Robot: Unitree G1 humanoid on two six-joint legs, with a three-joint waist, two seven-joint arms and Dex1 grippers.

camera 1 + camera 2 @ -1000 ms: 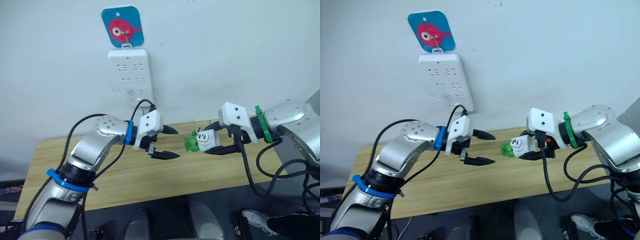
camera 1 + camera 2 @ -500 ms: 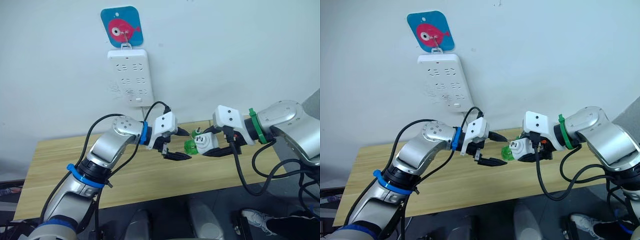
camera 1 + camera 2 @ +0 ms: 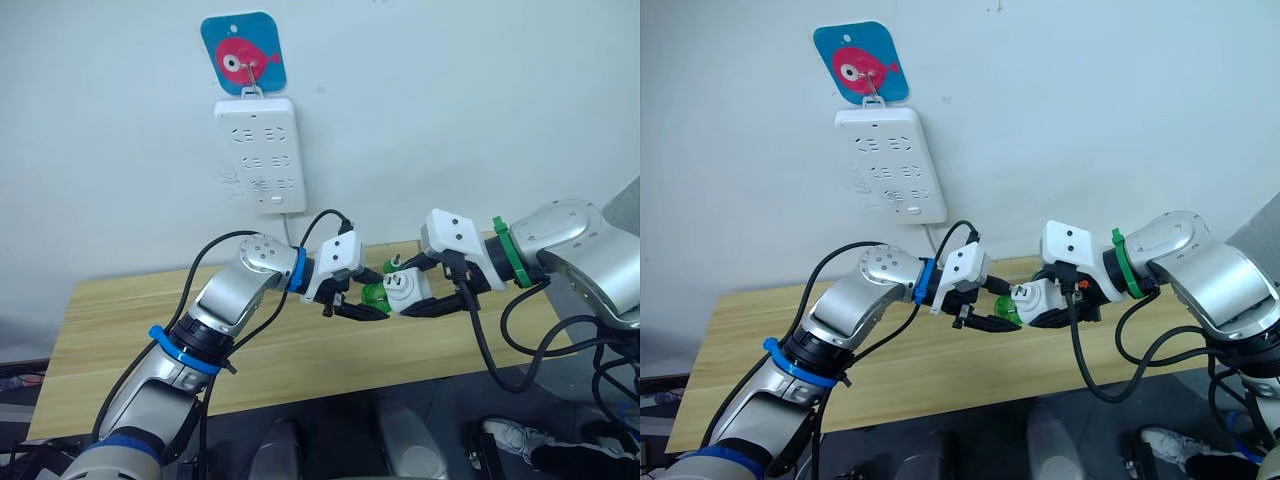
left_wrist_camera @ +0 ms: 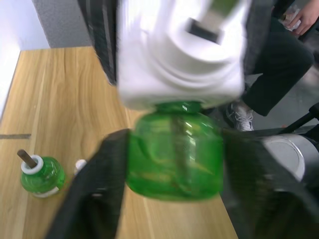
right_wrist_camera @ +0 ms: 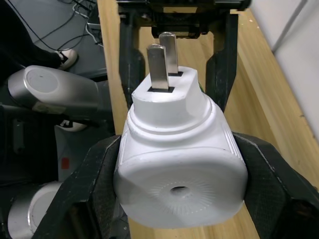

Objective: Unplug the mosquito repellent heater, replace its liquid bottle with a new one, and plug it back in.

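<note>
behind wooden table [image 3: 120, 330], power strip [image 3: 258, 153] hangs.

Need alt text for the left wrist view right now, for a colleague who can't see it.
A translucent green liquid bottle, still attached beneath the white rounded plastic heater, sits between the left pincer's two black fingers. On the light wooden table behind stands a second small green bottle with a wick.

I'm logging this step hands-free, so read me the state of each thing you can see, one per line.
mosquito repellent heater: unplugged, prongs bare, held in the right gripper.
green bottle: attached to the heater, between the left gripper's fingers.
left gripper: around the bottle; grip cannot be told.
spare green bottle: upright on the wooden table, uncapped, wick exposed.
power strip: hanging on the wall, sockets free.
</note>
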